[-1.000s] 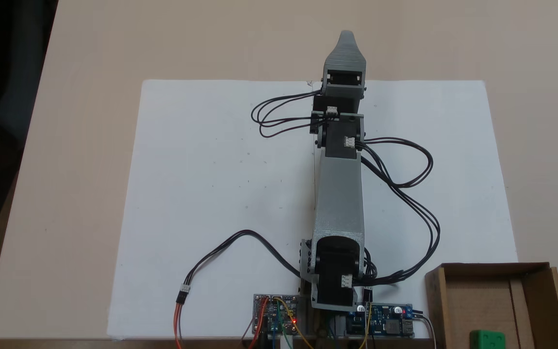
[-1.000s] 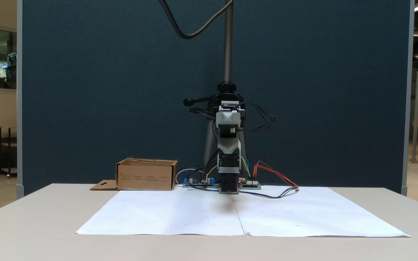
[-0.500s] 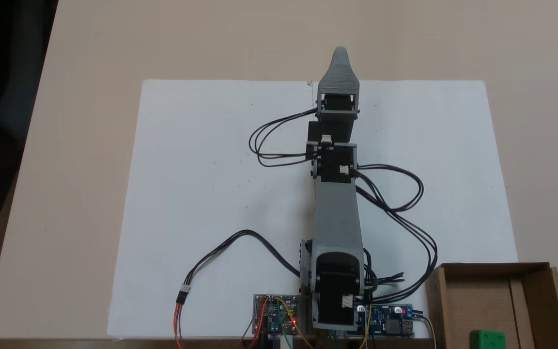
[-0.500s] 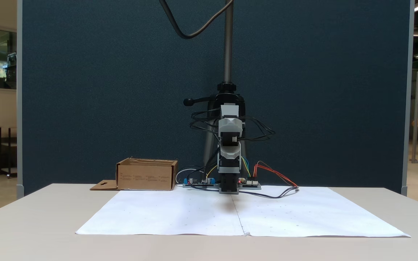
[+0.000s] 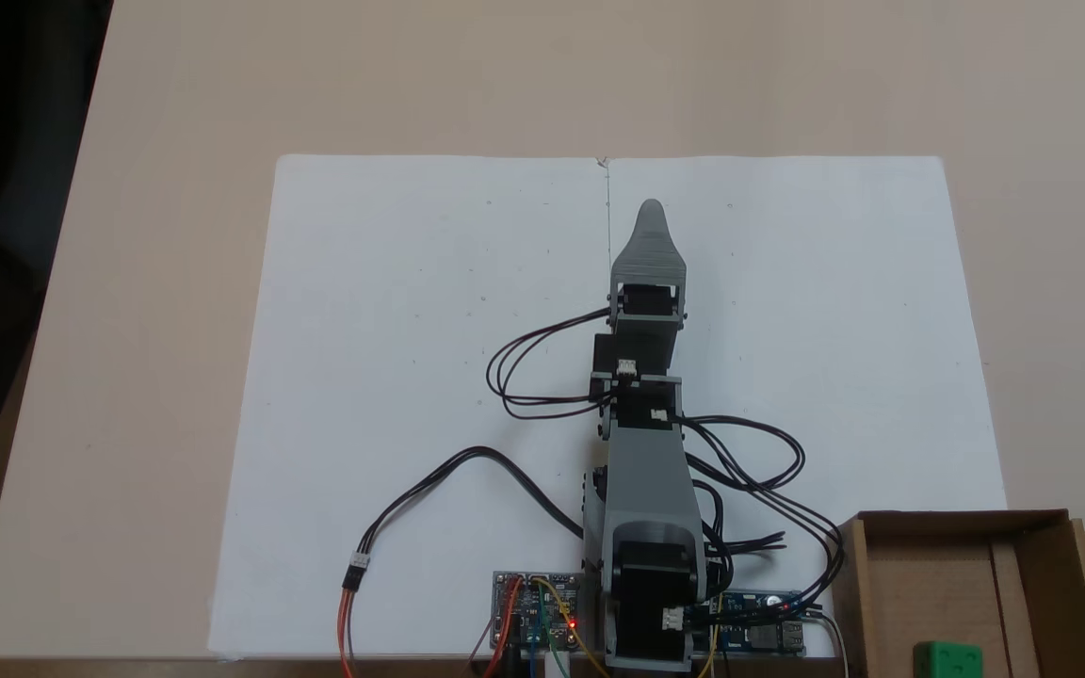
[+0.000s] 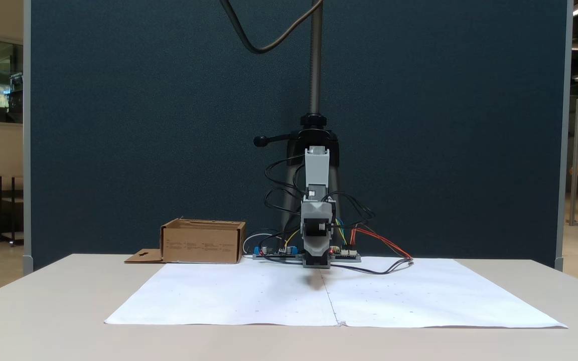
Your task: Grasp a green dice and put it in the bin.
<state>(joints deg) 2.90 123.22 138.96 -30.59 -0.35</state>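
White paper (image 5: 411, 330) covers the table; gripper (image 5: 651, 209), state indiscernible, points to upper centre; green dice (image 5: 947, 659) sits inside bin (image 5: 849, 584), lower right.

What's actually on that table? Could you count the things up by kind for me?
Green dice: 1
Cardboard bin: 1
Robot arm with its tool: 1
Circuit boards by the arm's base: 2
White paper sheets: 2
Total: 7

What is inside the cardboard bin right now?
In the top-down fixed view the green dice sits on the floor of the bin, at the picture's bottom edge. In the front fixed view the bin's wall hides its inside.
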